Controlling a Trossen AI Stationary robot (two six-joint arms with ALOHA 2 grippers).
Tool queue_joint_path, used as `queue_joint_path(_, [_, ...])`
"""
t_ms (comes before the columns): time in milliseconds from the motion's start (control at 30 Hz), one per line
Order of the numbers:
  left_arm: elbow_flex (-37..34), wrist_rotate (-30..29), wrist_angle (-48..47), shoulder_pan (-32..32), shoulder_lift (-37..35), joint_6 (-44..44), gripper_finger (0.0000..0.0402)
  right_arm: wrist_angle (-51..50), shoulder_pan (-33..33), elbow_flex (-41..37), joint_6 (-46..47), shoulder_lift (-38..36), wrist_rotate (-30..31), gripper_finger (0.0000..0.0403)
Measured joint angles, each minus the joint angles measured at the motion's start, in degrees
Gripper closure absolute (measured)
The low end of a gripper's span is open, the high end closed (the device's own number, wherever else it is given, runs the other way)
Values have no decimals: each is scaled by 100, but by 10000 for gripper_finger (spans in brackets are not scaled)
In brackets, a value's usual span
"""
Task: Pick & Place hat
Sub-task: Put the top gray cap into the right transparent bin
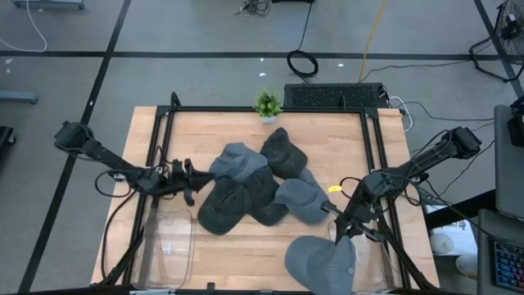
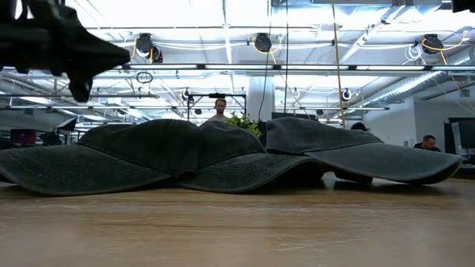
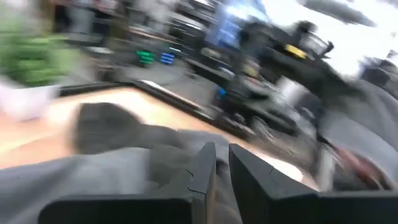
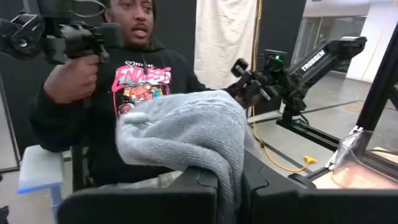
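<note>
Several dark grey hats (image 1: 246,192) lie heaped in the middle of the wooden table (image 1: 205,131), brims flat on the wood (image 2: 185,159). My left gripper (image 1: 195,175) hovers level at the heap's left side, fingers (image 3: 208,168) almost together with nothing between them; in the low view it hangs above the hats (image 2: 74,44). My right gripper (image 1: 339,229) is over the near right part of the table, shut on a lighter grey hat (image 1: 322,262) that fills its wrist view (image 4: 186,134). My right gripper pinches the grey hat's cloth between its two fingers at the hat's far edge (image 1: 337,239). A fold of it runs down into the gap between the fingers (image 4: 231,180). The fingers lie about level, and the hat bulges up in front of them.
A clear plastic bin (image 1: 168,242) stands at the near left. A small potted plant (image 1: 267,104) sits at the far edge. Black frame rails (image 1: 372,156) run along the table's sides. A person holding hand controllers (image 4: 81,68) sits off the table's near side.
</note>
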Motion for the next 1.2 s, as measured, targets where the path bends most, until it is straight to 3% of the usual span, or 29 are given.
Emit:
queue_joint_path(133, [0,278,22,278,9,-1505,350,33,0,0,-89,0,-4,403])
queue_joint_path(300, [407,1363,-285,705,603,-2755,335,43,-208,2,-757,-2,-7,403])
queue_joint_path(533, [2709,2708,-520,782,2787,-2029,233,46,-580,4,-698,20,336,403])
queue_joint_path(667, [3911,3567,-1031,946,3715,-1968,191,-333,-545,156,-1432,-108,565,403])
queue_joint_path(833, [4689,4312,-1293,1105,4377,-2192,182,-1452,-531,686,-2022,-303,706,403])
queue_joint_path(1100, [5311,5273,-1354,1121,5098,-2680,194,-1691,-565,752,-2065,-295,1215,403])
queue_joint_path(1200, [5388,5341,-1369,1047,5228,-2745,198,-1674,-564,752,-2092,-293,1325,403])
